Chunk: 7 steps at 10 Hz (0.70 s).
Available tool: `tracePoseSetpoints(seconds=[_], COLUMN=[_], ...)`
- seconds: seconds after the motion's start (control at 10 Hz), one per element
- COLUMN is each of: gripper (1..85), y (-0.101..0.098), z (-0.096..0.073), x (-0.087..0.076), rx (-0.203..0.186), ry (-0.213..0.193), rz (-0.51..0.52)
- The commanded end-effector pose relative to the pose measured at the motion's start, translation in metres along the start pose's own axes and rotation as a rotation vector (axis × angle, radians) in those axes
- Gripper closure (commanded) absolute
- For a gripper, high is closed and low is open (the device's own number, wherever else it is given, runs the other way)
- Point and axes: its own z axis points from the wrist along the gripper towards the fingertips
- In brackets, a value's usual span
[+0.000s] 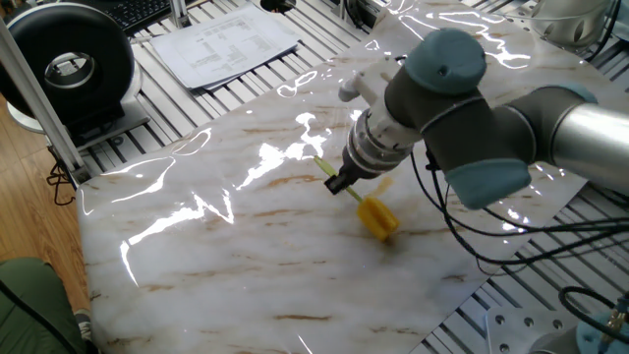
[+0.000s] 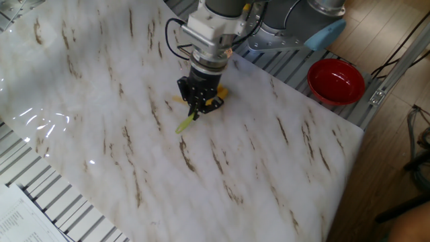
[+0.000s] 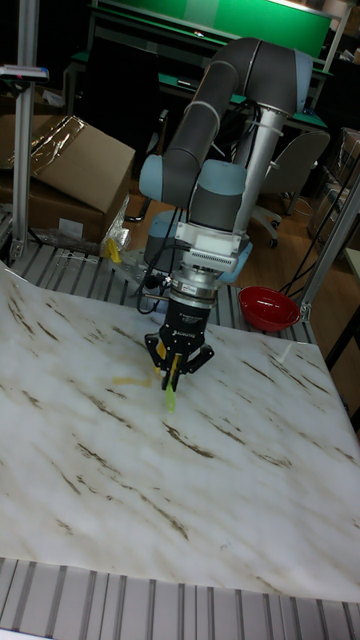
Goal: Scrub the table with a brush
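Observation:
The brush has a chunky yellow head [image 1: 377, 216] resting on the table [image 1: 226, 265], a glossy white slab with brown veins. Its thin pale green handle [image 1: 323, 166] slants up and away from the head. My gripper [image 1: 341, 184] is shut on the handle near the head, pointing down at the slab. In the other fixed view the gripper [image 2: 196, 107] covers most of the head [image 2: 216, 101], and the handle tip [image 2: 184, 125] pokes out below the fingers. The tall fixed view shows the gripper [image 3: 173, 374] with the handle [image 3: 171, 398] hanging beneath it over the table [image 3: 200, 490].
A red bowl [image 2: 336, 81] sits on the slatted frame past the slab's corner. Papers [image 1: 224, 41] and a black round device [image 1: 69, 69] lie beyond the far edge. A cardboard box [image 3: 60, 170] stands behind the table. A faint orange stain [image 3: 128, 381] marks the slab beside the gripper.

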Motion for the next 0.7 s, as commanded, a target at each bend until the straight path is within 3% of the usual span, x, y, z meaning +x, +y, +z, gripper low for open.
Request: tracePoseSetpoints(seconds=[0.0,0.2,0.4,0.6], gripper=[84.7,84.7,84.7,84.7], y=[-0.02,-0.035,-0.029,-0.026], z=[-0.006,-0.012,-0.013,-0.013], x=[-0.006,-0.001,0.006,0.006], rx=[0.013,0.023,-0.001,-0.013], ry=[0.052,0.095,0.123,0.122], rz=[-0.023,-0.054,-0.059,-0.083])
